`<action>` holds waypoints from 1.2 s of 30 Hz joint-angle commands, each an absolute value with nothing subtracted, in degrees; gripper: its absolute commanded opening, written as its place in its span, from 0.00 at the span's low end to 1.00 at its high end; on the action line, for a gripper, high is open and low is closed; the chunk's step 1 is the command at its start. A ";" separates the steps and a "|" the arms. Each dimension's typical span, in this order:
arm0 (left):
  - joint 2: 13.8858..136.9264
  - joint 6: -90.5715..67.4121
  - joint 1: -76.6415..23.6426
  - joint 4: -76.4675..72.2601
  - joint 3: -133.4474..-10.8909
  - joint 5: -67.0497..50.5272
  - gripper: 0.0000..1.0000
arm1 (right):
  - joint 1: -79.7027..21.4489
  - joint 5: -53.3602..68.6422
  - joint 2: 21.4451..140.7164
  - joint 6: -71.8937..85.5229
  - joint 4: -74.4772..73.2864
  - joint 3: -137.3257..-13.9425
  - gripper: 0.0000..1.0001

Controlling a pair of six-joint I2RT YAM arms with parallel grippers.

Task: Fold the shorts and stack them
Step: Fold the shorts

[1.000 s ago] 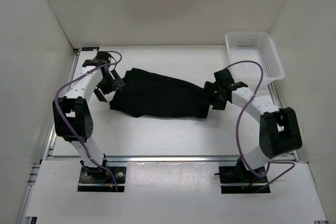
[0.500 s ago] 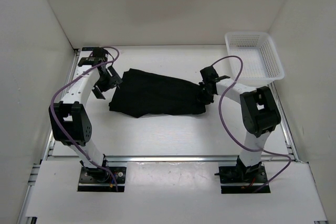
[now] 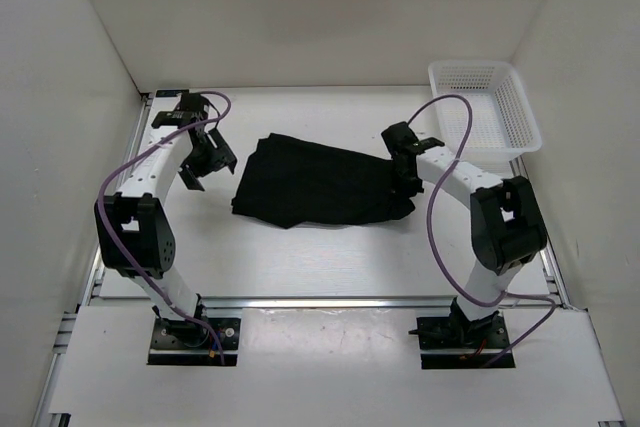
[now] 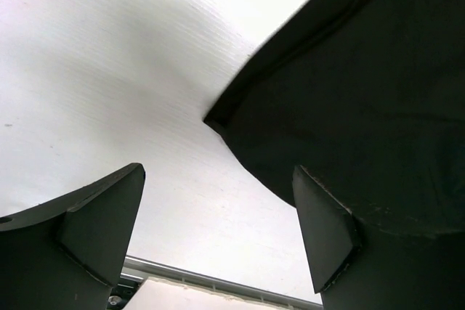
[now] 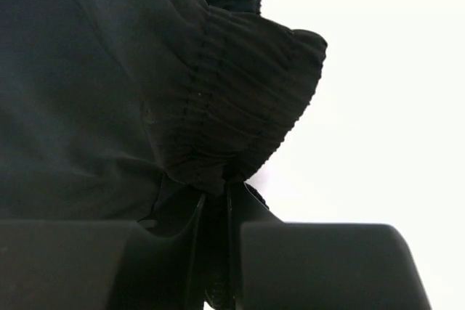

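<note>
Shorts (image 3: 320, 185) further right, rumpled, black

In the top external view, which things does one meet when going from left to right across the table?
left gripper, open → black soft fabric shorts → right gripper, shut on the right end of the shorts → white plastic mesh basket

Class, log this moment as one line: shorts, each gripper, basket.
shorts: bunched mid-table | left gripper: jaws open, off cloth | right gripper: jaws shut on waistband | basket: far-right corner
</note>
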State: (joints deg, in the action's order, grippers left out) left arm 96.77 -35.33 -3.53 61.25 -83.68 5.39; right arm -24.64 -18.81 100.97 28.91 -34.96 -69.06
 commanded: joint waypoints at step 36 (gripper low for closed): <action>116.81 -34.80 -5.44 52.12 -85.96 -3.08 0.10 | -42.63 -33.84 121.04 17.58 -64.17 -126.13 0.00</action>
State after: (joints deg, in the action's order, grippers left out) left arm 116.95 -34.52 -4.16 53.60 -84.44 -1.52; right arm -42.54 -33.93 123.04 18.72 -64.99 -126.13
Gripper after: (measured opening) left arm 0.109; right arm 0.123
